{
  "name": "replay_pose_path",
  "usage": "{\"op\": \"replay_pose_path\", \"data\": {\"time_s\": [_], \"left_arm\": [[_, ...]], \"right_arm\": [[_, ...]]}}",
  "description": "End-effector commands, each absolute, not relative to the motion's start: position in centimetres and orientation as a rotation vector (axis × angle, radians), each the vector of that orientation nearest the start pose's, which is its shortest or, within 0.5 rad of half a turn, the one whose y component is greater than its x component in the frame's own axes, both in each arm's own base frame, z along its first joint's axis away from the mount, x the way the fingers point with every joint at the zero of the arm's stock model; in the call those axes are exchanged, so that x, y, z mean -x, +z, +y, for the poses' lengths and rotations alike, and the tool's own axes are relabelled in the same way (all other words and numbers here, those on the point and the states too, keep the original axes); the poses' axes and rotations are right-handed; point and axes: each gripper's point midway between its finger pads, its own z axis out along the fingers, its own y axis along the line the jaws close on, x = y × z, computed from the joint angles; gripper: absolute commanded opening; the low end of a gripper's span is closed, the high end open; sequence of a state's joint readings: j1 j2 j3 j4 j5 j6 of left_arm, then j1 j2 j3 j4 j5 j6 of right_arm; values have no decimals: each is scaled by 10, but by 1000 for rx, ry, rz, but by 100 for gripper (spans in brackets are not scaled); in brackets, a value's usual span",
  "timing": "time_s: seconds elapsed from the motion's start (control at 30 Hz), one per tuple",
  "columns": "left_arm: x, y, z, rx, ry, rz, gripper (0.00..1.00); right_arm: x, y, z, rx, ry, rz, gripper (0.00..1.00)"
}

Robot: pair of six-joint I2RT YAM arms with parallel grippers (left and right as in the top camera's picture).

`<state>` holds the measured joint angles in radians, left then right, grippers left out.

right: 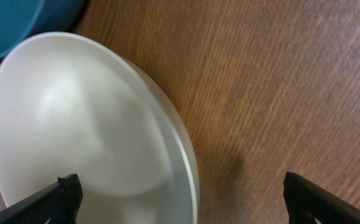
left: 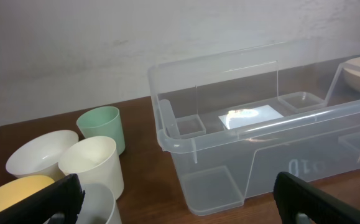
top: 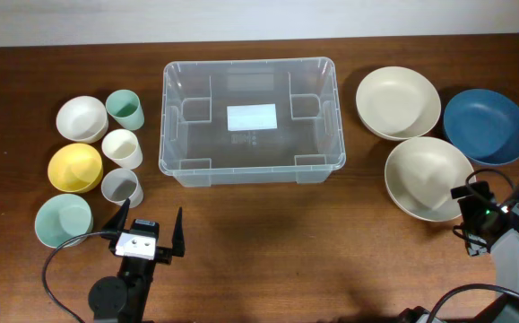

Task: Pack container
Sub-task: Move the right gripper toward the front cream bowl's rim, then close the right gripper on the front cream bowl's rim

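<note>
The clear plastic container (top: 174, 144) with a white label on its base stands at the table's middle back; it also shows in the left wrist view (left: 167, 140). It holds nothing. My left gripper (top: 149, 230) is open and empty at the front left, close to the grey cup (top: 122, 187). My right gripper (top: 474, 205) is open, straddling the near rim of a cream bowl (top: 428, 177) at the right; the bowl fills much of the left half of the right wrist view (right: 74, 124), where my right gripper (right: 180, 198) shows only its fingertips.
At the left stand a white bowl (top: 81, 118), yellow bowl (top: 73, 167), pale green bowl (top: 62, 220), green cup (top: 125, 109) and cream cup (top: 122, 147). At the right lie another cream bowl (top: 398, 101) and a dark blue bowl (top: 486, 126).
</note>
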<state>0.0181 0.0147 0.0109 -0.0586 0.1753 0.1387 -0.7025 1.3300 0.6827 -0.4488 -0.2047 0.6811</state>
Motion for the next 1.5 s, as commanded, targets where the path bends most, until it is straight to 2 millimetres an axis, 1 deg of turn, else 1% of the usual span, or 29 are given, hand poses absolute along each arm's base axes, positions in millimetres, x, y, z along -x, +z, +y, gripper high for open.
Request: {"op": "replay_pose_path", "data": {"time_s": [0.0, 0.1, 0.17, 0.2, 0.3, 0.4, 0.5, 0.63, 0.73, 0.77, 0.93, 1.03, 1.13, 1.23, 1.47], "left_arm": [[-244, 161, -25, -240, -10, 1614, 100], [-244, 161, -25, -240, -10, 1614, 100], [-244, 161, -25, -240, -10, 1614, 100], [-244, 161, -25, -240, -10, 1614, 100], [-244, 161, -25, -240, -10, 1614, 100], [-244, 161, -25, -240, -10, 1614, 100], [-244, 161, -25, -240, -10, 1614, 100], [-244, 161, -25, -240, -10, 1614, 100], [-244, 161, -25, -240, -10, 1614, 100], [-244, 161, -25, -240, -10, 1614, 100], [-244, 161, -25, -240, -10, 1614, 100], [-244, 161, -25, -240, -10, 1614, 100], [-244, 161, -25, -240, -10, 1614, 100], [-244, 161, -25, -240, -10, 1614, 100], [-244, 161, -25, -240, -10, 1614, 100]], "right_arm": [[-254, 53, -171, -1647, 267, 2076, 99], [-256, 44, -171, -1661, 272, 2089, 100], [-258, 34, -170, -1673, 295, 2107, 100], [-260, 29, -168, -1677, 315, 2116, 98], [-263, 17, -166, -1690, 351, 2136, 96], [-265, 11, -165, -1674, 363, 2153, 96], [-271, 13, -164, -1622, 397, 2163, 97], [-274, 14, -166, -1612, 394, 2153, 96], [-274, 15, -166, -1610, 394, 2152, 84], [-274, 15, -166, -1609, 393, 2151, 81], [-279, 17, -169, -1589, 393, 2134, 80], [-279, 18, -170, -1586, 392, 2131, 71], [-281, 19, -171, -1578, 390, 2125, 69], [-281, 19, -171, -1579, 391, 2125, 64], [-278, 14, -169, -1596, 395, 2140, 61]]}}
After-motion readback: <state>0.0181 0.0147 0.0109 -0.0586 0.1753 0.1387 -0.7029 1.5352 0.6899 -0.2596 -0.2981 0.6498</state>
